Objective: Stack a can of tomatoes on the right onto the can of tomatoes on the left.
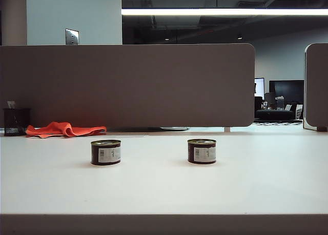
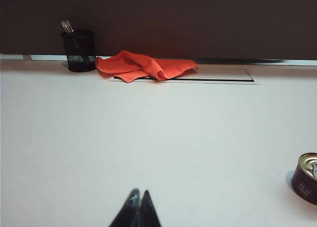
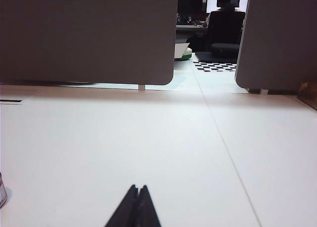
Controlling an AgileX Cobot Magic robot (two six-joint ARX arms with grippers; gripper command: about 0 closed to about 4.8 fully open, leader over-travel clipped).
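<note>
Nothing begun: right can [image 1: 201, 151] sits right of centre, left can [image 1: 105, 152] left. Left claw [image 2: 137, 195] and right claw [image 3: 138, 190] pinched, empty; the right must reach first.

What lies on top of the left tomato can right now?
Nothing: the left can shows a bare lid; the right can stands apart on the table. Contents are hidden.

Two cans stand apart on the table [image 1: 164, 189]: left can [image 1: 105, 152], right can [image 1: 201, 151].
</note>
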